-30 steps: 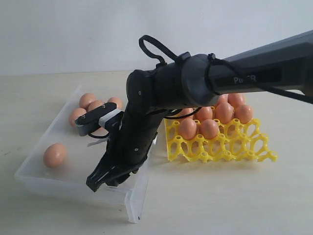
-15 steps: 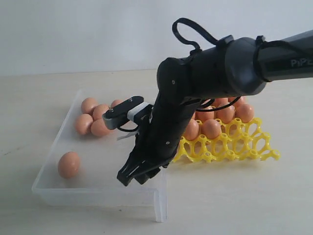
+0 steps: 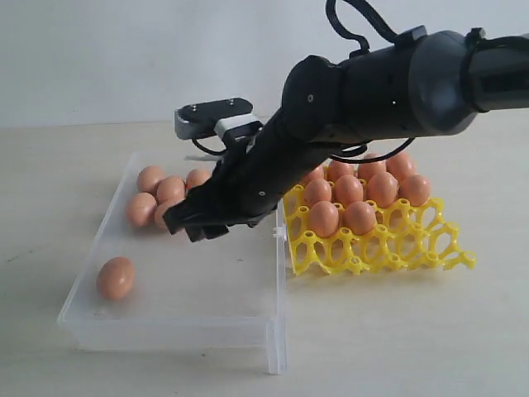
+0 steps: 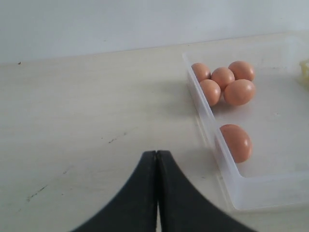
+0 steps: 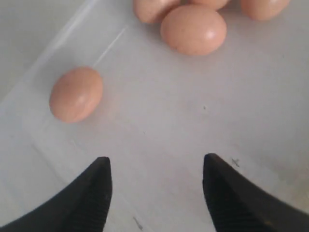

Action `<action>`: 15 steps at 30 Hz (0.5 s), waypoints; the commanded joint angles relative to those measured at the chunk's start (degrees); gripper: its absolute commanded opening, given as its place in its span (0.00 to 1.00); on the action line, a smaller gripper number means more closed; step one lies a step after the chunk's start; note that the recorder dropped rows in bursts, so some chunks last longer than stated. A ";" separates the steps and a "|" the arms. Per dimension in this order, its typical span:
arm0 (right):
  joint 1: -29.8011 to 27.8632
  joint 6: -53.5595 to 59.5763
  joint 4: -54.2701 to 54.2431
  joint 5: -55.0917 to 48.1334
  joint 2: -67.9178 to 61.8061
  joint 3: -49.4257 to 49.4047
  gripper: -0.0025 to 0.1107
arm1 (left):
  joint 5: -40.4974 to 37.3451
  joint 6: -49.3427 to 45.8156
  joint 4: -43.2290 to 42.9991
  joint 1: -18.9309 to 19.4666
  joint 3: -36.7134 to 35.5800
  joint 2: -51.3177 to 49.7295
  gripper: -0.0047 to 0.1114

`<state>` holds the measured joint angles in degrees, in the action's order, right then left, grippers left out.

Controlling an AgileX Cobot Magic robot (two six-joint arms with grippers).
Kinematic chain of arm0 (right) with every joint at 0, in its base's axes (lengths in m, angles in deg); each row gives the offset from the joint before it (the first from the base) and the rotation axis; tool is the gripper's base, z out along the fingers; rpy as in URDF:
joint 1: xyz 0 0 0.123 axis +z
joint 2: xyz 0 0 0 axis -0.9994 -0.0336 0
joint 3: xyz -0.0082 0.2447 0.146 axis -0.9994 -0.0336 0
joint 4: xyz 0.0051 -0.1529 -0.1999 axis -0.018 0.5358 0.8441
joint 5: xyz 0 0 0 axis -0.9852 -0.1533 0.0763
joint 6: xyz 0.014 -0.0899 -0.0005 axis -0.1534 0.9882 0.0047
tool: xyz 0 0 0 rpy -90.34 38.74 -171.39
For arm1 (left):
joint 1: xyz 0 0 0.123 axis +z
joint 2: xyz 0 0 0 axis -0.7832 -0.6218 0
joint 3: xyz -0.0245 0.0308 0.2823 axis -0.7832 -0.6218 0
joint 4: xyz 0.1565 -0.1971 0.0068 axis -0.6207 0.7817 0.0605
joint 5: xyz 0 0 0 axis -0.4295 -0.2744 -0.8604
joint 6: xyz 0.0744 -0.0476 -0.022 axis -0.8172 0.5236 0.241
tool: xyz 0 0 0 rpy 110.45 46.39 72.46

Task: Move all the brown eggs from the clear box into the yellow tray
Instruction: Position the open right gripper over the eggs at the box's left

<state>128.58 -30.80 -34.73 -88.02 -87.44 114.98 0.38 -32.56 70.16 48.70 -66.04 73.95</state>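
Observation:
The clear box (image 3: 169,331) lies on the left, holding a cluster of several brown eggs (image 3: 157,194) at its far end and a lone egg (image 3: 116,278) near its front left. My right gripper (image 3: 192,225) hangs open above the box floor, empty, just right of the cluster. In the right wrist view the lone egg (image 5: 76,94) and another egg (image 5: 193,29) lie ahead of the open gripper (image 5: 155,162). The yellow tray (image 3: 388,252) on the right holds several eggs (image 3: 347,198). My left gripper (image 4: 157,154) is shut over bare table, beside the box (image 4: 227,174).
The box's white clasp (image 3: 277,351) sticks out at its front right corner. The right arm (image 3: 388,83) reaches across over the tray's left edge. A pale wall (image 3: 124,58) stands behind the table.
The right gripper has risen from the box's front right and swung toward the egg cluster at the far end. The box and tray look a little shifted in view.

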 commanded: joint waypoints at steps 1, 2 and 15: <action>-0.17 -1.35 -7.81 1.89 -5.10 5.35 0.58 | 0.56 0.09 0.06 0.06 0.23 0.32 0.04; -0.17 -1.12 -13.74 2.23 -7.70 7.01 0.57 | 0.56 0.09 0.06 0.06 0.23 0.32 0.04; 1.60 1.40 -33.83 -0.92 -20.91 18.77 0.57 | 0.56 0.09 0.06 0.06 0.23 0.32 0.04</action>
<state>129.19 -31.29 -67.31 -87.77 -107.80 133.05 0.38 -32.56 70.16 48.70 -66.04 73.95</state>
